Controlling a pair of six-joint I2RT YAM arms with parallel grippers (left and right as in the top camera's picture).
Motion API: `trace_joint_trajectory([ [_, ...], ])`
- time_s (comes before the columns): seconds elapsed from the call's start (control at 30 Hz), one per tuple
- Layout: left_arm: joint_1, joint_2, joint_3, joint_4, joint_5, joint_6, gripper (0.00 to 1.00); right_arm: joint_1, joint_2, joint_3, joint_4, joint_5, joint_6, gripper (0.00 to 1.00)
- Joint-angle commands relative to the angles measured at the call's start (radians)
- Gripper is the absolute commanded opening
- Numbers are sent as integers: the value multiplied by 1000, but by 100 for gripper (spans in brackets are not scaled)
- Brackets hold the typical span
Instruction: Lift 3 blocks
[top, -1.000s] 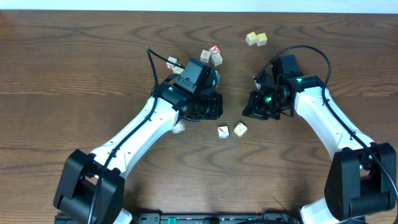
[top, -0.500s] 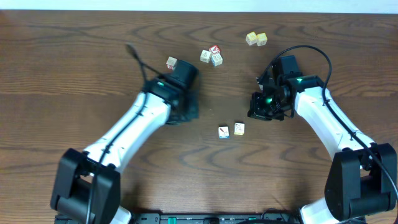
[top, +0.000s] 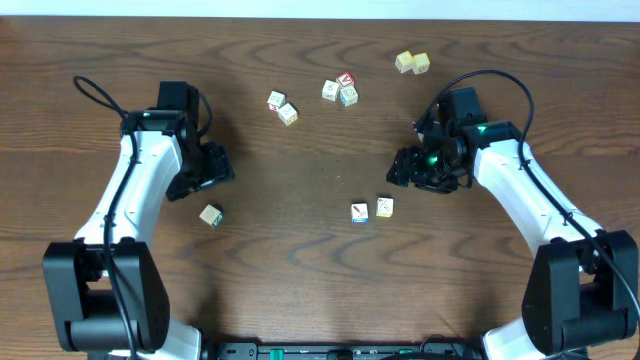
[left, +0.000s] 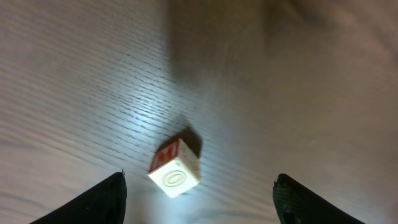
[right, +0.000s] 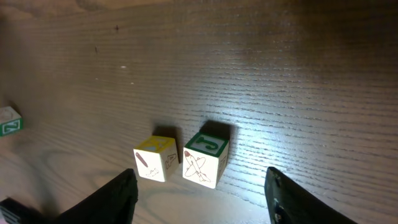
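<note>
Three blocks rest on the desk, none yet lifted: a lone block near the left fingers, and a blue-edged block just beside a yellowish block, near the right fingers. Both pairs stand apart, empty. Best practice is probably to centre over one cube, square to its flat faces, and avoid clipping its neighbour.

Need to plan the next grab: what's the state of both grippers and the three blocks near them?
Left gripper: open, empty.
Right gripper: open, empty.
Left block: on table, not held.
Yellowish block: on table, not held.
Blue-edged block: on table beside it, not held.
</note>
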Motion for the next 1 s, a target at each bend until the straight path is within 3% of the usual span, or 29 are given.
trace_joint_trajectory([
  [0.0,12,62,-35,-1,13,115,76,24,-24,4,0,2,-10,64],
  [0.23,12,162,-35,2,11,-116,73,28,-23,3,-6,3,-18,69],
  [0.37,12,166,-35,3,-69,-247,74,28,-23,3,-13,3,-35,71],
  [0.57,12,166,-36,-6,-110,-320,73,28,-23,2,-23,3,-35,72],
  [0.77,12,166,-79,4,-23,-502,66,28,-23,2,-19,3,-35,73],
  [0.97,12,166,-153,103,40,-523,65,28,-23,2,-23,3,-35,74],
])
